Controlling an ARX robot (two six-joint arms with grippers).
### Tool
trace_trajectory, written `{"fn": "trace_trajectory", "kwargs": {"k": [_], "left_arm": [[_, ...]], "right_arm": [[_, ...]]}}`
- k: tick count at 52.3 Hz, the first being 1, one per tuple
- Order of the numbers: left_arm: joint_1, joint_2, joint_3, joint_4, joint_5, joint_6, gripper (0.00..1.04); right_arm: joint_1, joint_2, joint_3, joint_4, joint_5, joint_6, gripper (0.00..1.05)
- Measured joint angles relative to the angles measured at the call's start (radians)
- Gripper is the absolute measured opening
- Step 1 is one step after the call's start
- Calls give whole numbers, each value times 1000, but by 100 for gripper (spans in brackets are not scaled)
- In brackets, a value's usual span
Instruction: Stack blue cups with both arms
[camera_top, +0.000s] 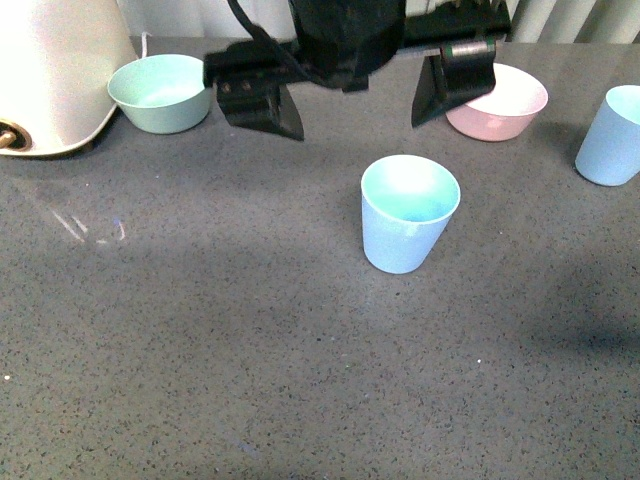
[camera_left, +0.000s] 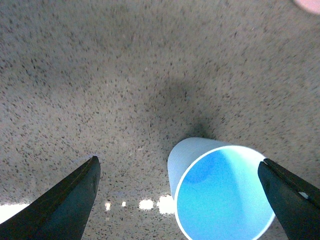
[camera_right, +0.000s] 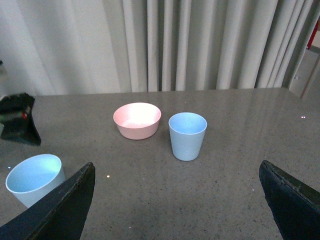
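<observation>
One blue cup (camera_top: 408, 215) stands upright in the middle of the grey table. The other blue cup (camera_top: 612, 135) stands upright at the right edge of the front view. My left gripper (camera_top: 360, 95) hangs open above and behind the middle cup. In the left wrist view that cup (camera_left: 220, 195) sits between the spread fingers, close to one finger (camera_left: 292, 200), with nothing held by the gripper (camera_left: 181, 200). My right gripper (camera_right: 175, 205) is open and empty, out of the front view. Its view shows the far cup (camera_right: 187, 136) ahead and the middle cup (camera_right: 35, 179) off to one side.
A green bowl (camera_top: 160, 92) stands at the back left beside a white appliance (camera_top: 55, 70). A pink bowl (camera_top: 505, 100) sits at the back right, between the two cups, and shows in the right wrist view (camera_right: 137, 120). Curtains hang behind the table.
</observation>
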Motion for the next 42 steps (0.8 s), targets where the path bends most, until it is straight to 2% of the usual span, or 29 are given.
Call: {"fn": "trace_trajectory", "kwargs": {"k": [14,20,21,24,26,28,29,32,36,42], "left_arm": [[87,-204,-152,102,21,30,96],[186,-286,-227,213,14,81,96],[208,-305,-261,280,-19,121,94],[250,-354,-388,544,-146,233,86],[279,-389,-476,704,-178,296,81],[312,-427,-568,864,-175,379,75],[345,-464,-652,1012,-156,438,70],[414,-548,-791,1213,-110,512,59],[486,-663,-916,1301,-48,566,47],[565,-885,-1134,1296,15,602,24]], "right_arm": [[0,0,0,0,0,0,96],[0,0,0,0,0,0,96],[0,0,0,0,0,0,96],[0,0,0,0,0,0,96],[0,0,0,0,0,0,96],[0,0,0,0,0,0,96],[0,0,0,0,0,0,96],[0,0,0,0,0,0,96],[0,0,0,0,0,0,96],[0,0,0,0,0,0,96]]}}
